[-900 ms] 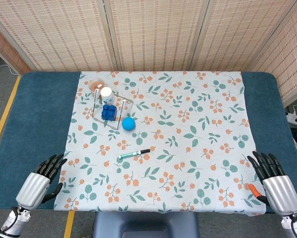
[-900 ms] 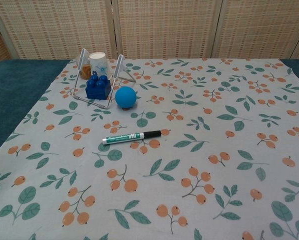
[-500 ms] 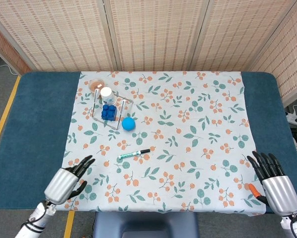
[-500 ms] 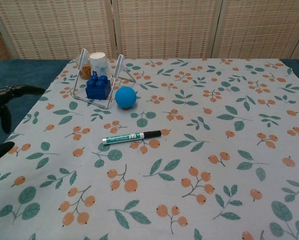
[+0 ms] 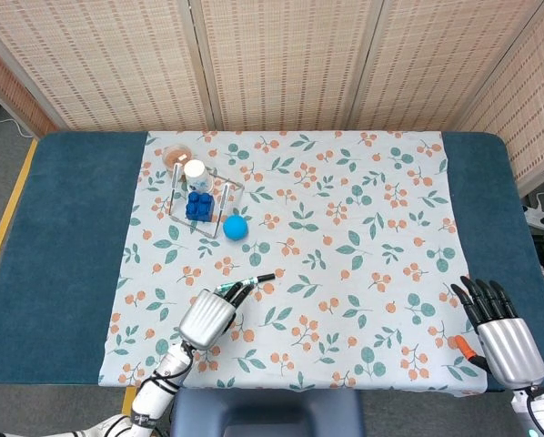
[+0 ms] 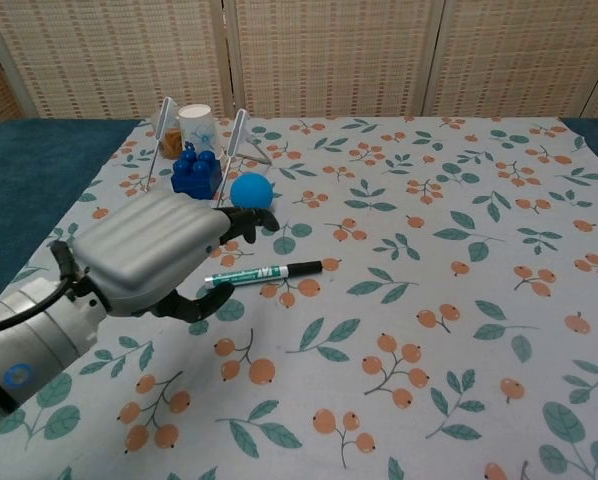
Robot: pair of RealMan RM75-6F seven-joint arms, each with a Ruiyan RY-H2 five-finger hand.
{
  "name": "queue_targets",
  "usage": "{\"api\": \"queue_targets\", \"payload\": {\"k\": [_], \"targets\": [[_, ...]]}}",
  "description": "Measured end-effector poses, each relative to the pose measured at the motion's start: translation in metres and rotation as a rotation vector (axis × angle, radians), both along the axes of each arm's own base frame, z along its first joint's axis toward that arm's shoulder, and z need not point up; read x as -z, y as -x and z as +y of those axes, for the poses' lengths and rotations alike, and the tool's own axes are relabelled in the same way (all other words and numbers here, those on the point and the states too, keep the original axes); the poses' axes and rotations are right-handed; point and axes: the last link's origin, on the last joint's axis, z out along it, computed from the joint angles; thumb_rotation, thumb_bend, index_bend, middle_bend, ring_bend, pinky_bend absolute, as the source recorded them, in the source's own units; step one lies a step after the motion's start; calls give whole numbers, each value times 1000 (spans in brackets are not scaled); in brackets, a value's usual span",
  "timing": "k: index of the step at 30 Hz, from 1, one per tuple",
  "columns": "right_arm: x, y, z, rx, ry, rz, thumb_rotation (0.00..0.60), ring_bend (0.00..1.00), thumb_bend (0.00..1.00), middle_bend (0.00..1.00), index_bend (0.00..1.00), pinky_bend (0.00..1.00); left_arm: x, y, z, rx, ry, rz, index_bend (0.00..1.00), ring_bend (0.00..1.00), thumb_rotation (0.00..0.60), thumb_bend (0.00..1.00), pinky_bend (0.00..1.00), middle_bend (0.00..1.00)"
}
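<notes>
In the head view, the left hand (image 5: 208, 316) is held open over the marker (image 5: 246, 283) lying on the table (image 5: 63, 228); the right hand (image 5: 498, 328) is spread, empty.

In the chest view, the fingers (image 6: 241, 222) should be lowered squarely astride the marker's (image 6: 262, 273) barrel before closing.

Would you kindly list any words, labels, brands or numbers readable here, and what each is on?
None can be read.
Marker: print on its white barrel, too small and blurred.
White cup: faint blue pattern, no legible words.
Left hand: blue ring mark on the wrist, no letters.
</notes>
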Motion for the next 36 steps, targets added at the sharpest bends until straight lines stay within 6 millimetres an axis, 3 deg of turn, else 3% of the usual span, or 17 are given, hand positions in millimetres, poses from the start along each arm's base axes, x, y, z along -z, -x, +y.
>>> {"api": "queue_targets", "payload": {"k": [7, 13, 22, 36], "targets": [[1, 1, -2, 15, -1, 1, 600, 0, 207, 0, 0, 0, 35, -6, 21, 2, -39, 112, 235, 838, 600, 433, 1000, 314], [3, 4, -4, 31, -14, 1, 600, 0, 208, 0, 0, 0, 50, -5, 37, 8, -78, 184, 258, 838, 600, 432, 1000, 326], [3, 3, -3, 33, -18, -5, 600, 0, 208, 0, 0, 0, 60, 7, 48, -18, -99, 273, 331, 847, 600, 423, 1000, 392], [3, 1, -1, 35, -36, -17, 600, 0, 207, 0, 0, 0, 56, 17, 50, -14, -137, 314, 380, 851, 600, 421, 1000, 447]]}}
